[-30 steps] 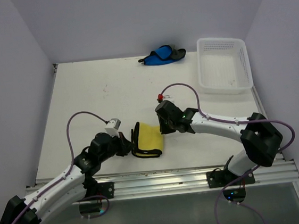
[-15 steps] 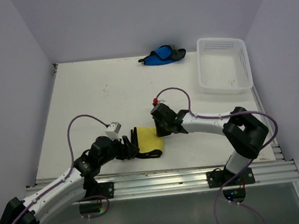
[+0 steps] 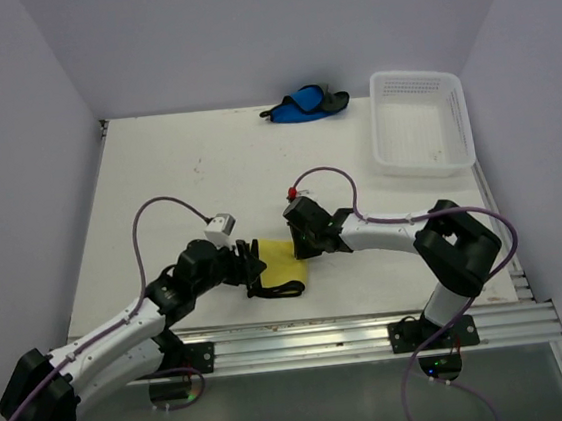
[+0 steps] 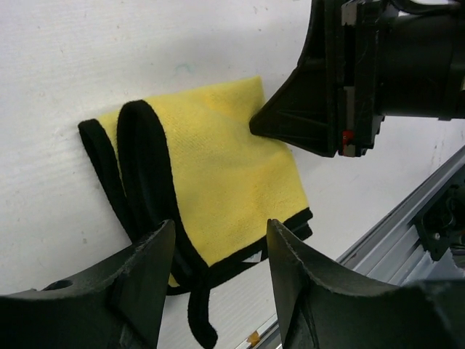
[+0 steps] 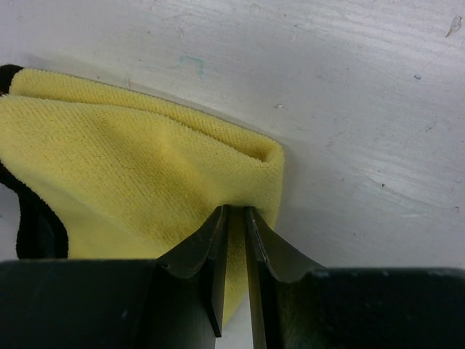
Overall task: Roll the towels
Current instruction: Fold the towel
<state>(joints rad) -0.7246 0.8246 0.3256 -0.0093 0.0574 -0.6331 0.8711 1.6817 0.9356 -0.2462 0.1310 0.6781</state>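
Observation:
The yellow towel (image 3: 280,260) lies folded near the table's front edge, its dark edging and loop (image 4: 196,320) curled at the left side. My right gripper (image 3: 302,243) is shut on a fold at the towel's far right corner (image 5: 269,156); in the right wrist view its jaws (image 5: 236,209) pinch yellow cloth. My left gripper (image 3: 252,271) stands open just above the towel's left edge, with nothing between its fingers. The right gripper's body (image 4: 327,109) shows in the left wrist view. The blue towel (image 3: 302,105) lies bunched at the table's far edge.
A white perforated basket (image 3: 425,167) stands at the back right. The metal rail (image 3: 305,341) runs along the front edge, close in front of the yellow towel. Purple walls close in both sides.
My left gripper opened, let go of the towel's raised left edge, and stayed over it. The towel now lies flatter. My right gripper shifted slightly left, still pinching.

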